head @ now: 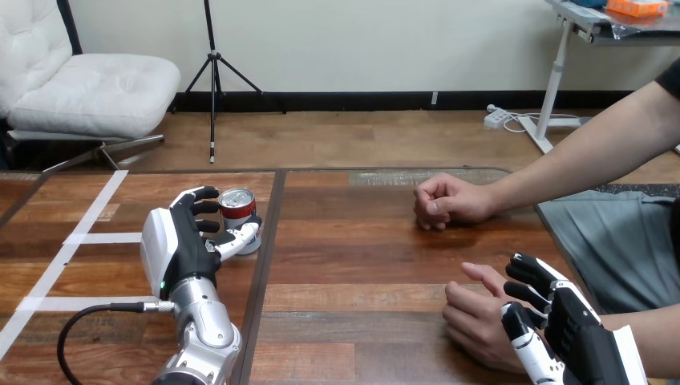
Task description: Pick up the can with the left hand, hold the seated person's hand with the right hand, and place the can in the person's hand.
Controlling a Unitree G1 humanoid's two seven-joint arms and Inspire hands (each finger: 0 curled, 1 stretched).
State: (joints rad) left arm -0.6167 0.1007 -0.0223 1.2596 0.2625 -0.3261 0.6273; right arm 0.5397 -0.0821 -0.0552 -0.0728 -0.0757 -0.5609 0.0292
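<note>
red can (238, 211) apparently gripped, left hand (181, 243)

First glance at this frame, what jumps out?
The left hand at the left of the table, fingers and thumb curled round the upright can. At the lower right, the right hand hovers above the person's near hand. The person's other hand rests as a fist further up.

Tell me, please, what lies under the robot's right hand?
The person's nearer hand rests on the table beneath the right hand, its knuckles and thumb showing. Its wrist is covered.
</note>
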